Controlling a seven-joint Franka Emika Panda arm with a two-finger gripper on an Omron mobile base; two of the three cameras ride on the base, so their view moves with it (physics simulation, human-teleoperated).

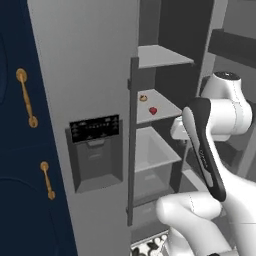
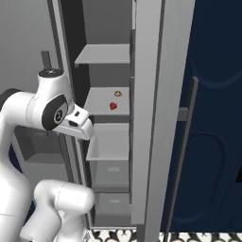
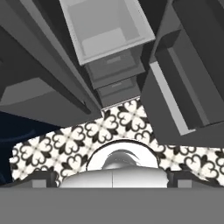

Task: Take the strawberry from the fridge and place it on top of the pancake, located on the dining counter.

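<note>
Right now my gripper [image 3: 112,181] points down at the patterned floor [image 3: 131,118], fingers spread wide and empty. Above and ahead of the hand, the strawberry [image 1: 153,110] sits on a middle shelf [image 1: 167,107] inside the fridge [image 1: 90,75], beside a small tan item [image 1: 143,98]

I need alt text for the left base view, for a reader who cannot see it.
An open grey fridge shows a small red strawberry on its middle shelf, beside a tan item. The white robot arm rises at right.
</note>
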